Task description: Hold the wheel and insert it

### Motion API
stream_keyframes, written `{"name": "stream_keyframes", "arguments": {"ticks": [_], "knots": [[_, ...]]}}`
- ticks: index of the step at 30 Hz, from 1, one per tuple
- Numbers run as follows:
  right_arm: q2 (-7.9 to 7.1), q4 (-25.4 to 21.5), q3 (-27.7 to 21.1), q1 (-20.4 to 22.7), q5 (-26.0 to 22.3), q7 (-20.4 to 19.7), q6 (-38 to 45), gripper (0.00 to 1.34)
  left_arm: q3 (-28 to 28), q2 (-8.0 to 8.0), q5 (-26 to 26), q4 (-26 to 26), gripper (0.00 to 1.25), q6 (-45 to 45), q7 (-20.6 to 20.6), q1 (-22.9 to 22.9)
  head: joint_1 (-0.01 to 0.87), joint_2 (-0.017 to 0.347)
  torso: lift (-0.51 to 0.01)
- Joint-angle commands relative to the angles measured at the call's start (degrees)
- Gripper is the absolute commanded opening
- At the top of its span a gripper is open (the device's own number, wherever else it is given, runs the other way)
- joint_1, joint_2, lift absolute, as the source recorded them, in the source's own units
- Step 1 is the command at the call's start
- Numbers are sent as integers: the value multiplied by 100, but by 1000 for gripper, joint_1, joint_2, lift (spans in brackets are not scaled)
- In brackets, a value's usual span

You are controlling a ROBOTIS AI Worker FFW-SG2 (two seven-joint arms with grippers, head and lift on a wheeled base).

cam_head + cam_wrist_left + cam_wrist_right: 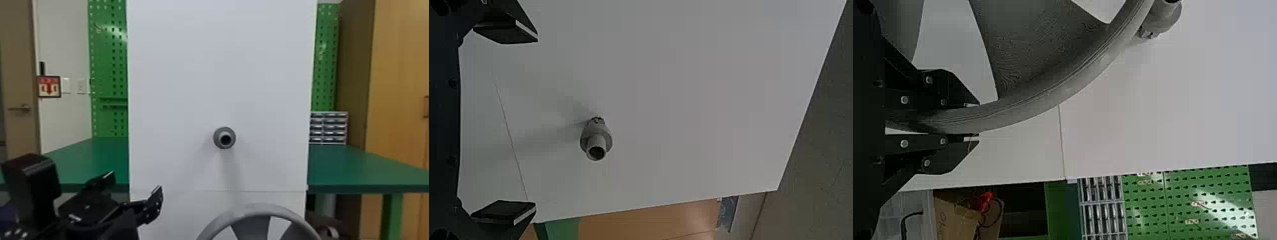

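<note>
A gray wheel (pixel 262 209) is clamped at its rim by the right gripper (pixel 975 121), held low before a white panel (pixel 220 63), below the gray peg (pixel 224 138) mounted there. At lower left, the left gripper (pixel 136 188) is seen with fingers spread.

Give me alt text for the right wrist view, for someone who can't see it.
The right gripper holds the rim of a gray wheel between its two black fingers, before a white panel. Past the rim, a gray peg juts from the panel. Behind are a green pegboard and small drawers.
</note>
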Motion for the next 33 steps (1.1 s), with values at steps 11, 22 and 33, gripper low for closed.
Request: {"name": "stream_keyframes", "arguments": {"ticks": [11, 22, 33], "knots": [[66, -172, -10, -342, 22, 0, 492, 123, -4, 0, -182, 0, 1147, -9, -17, 25, 97, 15, -442], [66, -471, -115, -667, 5, 0, 1090, 123, -48, -9, -296, 8, 1147, -17, -17, 34, 97, 15, -442], [119, -620, -177, -913, -4, 0, 1494, 123, -56, -9, -305, 8, 1147, -17, -17, 25, 97, 15, -442]]}}
